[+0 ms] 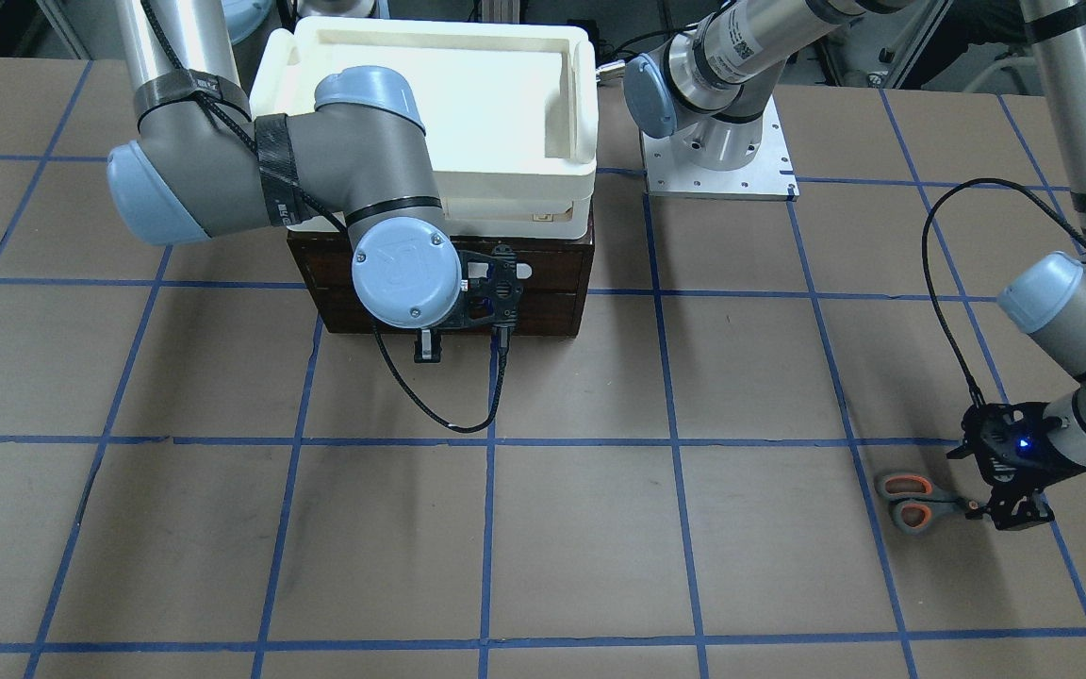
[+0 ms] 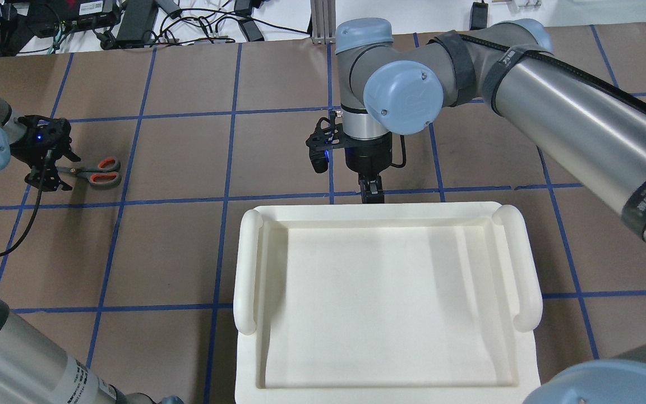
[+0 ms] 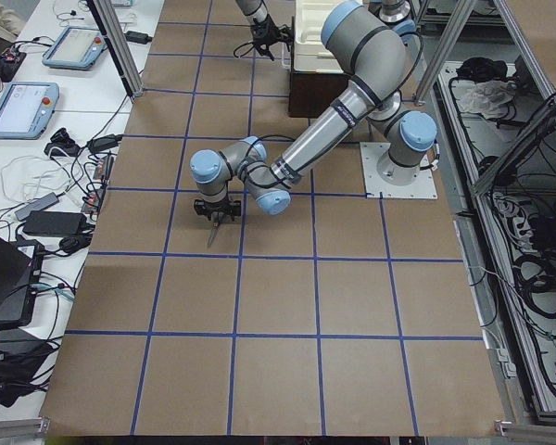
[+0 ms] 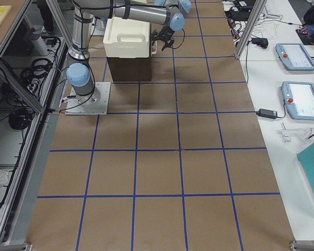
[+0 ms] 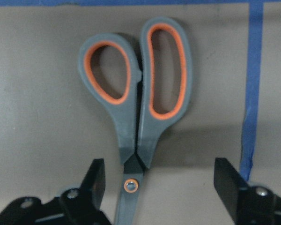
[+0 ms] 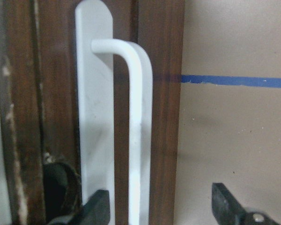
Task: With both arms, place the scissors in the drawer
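Left gripper (image 5: pixel 160 183): we are seeing its jaws standing wide apart, one finger on either side of the scissors (image 5: pixel 129 131) near the pivot. In the wrist view, bare tabletop (image 1: pixel 581 547) is showing between each finger and the scissors, so nothing is being clamped. The blades are running under the gripper body and are mostly hidden.

The scissors are lying flat and closed on the tabletop at the lower right of the front-facing view. Their orange-lined loops are pointing away from the gripper, and a blue tape line (image 5: pixel 253 93) is running just beside them. They are lying well apart from the drawer (image 6: pixel 161 117).

Right gripper (image 6: pixel 161 206): jaws are apart here too, straddling the white bar handle (image 6: pixel 136 131) on the dark brown drawer front. The bar is sitting between the fingers; we cannot tell whether either finger is touching it.

A cream-white tray (image 2: pixel 247 264) is sitting on top of the drawer box. A black cable (image 1: pixel 449 415) is hanging from the right wrist and looping down in front of the drawer.
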